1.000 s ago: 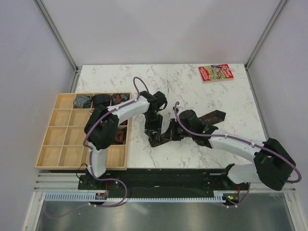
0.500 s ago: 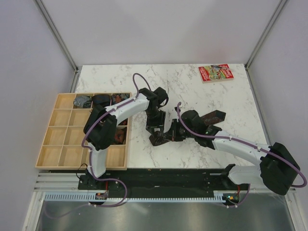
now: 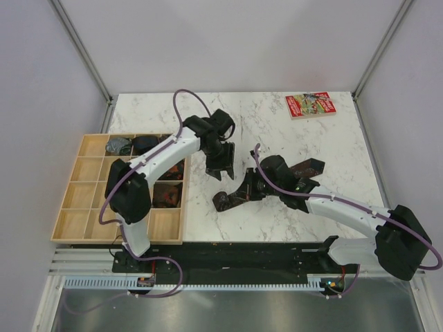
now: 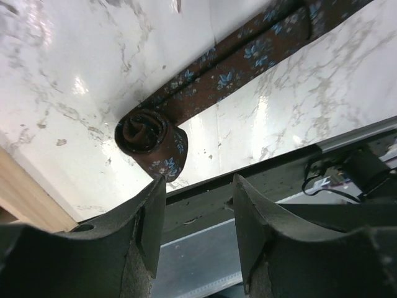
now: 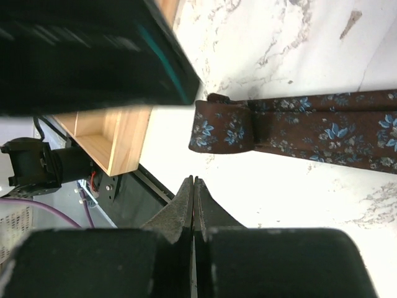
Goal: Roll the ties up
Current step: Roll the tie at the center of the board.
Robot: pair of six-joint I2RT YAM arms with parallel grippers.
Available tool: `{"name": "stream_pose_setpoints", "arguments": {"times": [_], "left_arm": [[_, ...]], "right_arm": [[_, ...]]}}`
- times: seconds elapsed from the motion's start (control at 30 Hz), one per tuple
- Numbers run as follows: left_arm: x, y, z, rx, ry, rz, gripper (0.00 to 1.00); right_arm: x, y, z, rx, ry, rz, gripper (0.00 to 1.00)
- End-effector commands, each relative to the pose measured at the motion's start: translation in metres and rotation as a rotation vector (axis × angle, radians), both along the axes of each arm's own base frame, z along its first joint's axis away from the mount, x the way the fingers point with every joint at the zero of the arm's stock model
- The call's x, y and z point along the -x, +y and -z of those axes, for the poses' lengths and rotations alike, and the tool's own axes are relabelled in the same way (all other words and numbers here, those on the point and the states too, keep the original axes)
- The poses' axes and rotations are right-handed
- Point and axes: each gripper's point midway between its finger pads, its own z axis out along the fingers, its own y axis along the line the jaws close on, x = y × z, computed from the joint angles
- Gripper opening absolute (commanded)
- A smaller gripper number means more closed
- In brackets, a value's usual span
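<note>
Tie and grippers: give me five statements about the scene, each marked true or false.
1. The tie is rolled at one end, with the rest lying flat on the table. True.
2. The left gripper is shut on the tie. False: it is open, holds nothing and hangs above the rolled end.
3. The right gripper is shut with nothing in it. True.
4. The booklet lies in the tray. False: it lies at the table's far right corner.
5. Some tray compartments hold rolled ties. True.
</note>
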Motion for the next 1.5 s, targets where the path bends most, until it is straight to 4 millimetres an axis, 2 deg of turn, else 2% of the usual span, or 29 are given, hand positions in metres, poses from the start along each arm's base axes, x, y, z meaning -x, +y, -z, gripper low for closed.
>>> {"name": "stream_pose_setpoints", "arguments": {"times": [0.0, 0.07, 0.13, 0.17, 0.2, 0.23, 0.27, 0.33, 0.37, 0.6, 0.77, 0.93, 1.27, 1.47], "left_arm": [[-0.025, 0.027, -0.052, 0.049, -0.154, -0.078, 0.53], [-0.032, 0.045, -0.054, 0.03, -0.178, -0.128, 0.53], [-0.037, 0.061, -0.064, 0.038, -0.219, -0.173, 0.53], [-0.034, 0.068, -0.059, 0.027, -0.209, -0.186, 0.53], [-0.033, 0.074, -0.067, 0.04, -0.24, -0.199, 0.52], [-0.035, 0.083, -0.066, 0.03, -0.252, -0.223, 0.52], [-0.029, 0.091, -0.059, 0.013, -0.24, -0.233, 0.52], [-0.026, 0.103, -0.062, 0.024, -0.264, -0.261, 0.52], [-0.019, 0.109, -0.051, 0.01, -0.241, -0.263, 0.51], [0.001, 0.125, -0.033, 0.0, -0.218, -0.266, 0.5], [0.005, 0.123, -0.032, 0.03, -0.224, -0.255, 0.5], [0.008, 0.118, -0.03, 0.065, -0.221, -0.25, 0.5], [0.009, 0.111, -0.034, 0.12, -0.234, -0.244, 0.49], [0.012, 0.097, -0.03, 0.209, -0.23, -0.226, 0.5]], "right_arm": [[-0.007, 0.017, -0.028, -0.051, -0.057, -0.035, 0.02], [-0.009, 0.026, -0.03, -0.052, -0.058, -0.047, 0.02], [-0.008, 0.039, -0.036, -0.061, -0.068, -0.071, 0.03], [-0.008, 0.045, -0.029, -0.046, -0.054, -0.079, 0.03], [-0.003, 0.054, -0.028, -0.043, -0.053, -0.104, 0.02], [-0.005, 0.061, -0.034, -0.051, -0.062, -0.113, 0.02], [-0.005, 0.067, -0.026, -0.034, -0.048, -0.119, 0.01], [-0.008, 0.077, -0.028, -0.035, -0.051, -0.128, 0.01], [-0.009, 0.08, -0.019, -0.018, -0.038, -0.132, 0.01], [-0.016, 0.093, 0.01, 0.051, 0.004, -0.158, 0.0], [-0.019, 0.085, 0.029, 0.088, 0.022, -0.149, 0.0], [-0.026, 0.062, 0.044, 0.096, 0.044, -0.111, 0.0], [-0.037, 0.024, 0.063, 0.088, 0.082, -0.061, 0.0], [-0.043, 0.007, 0.072, 0.084, 0.088, -0.035, 0.0]]}}
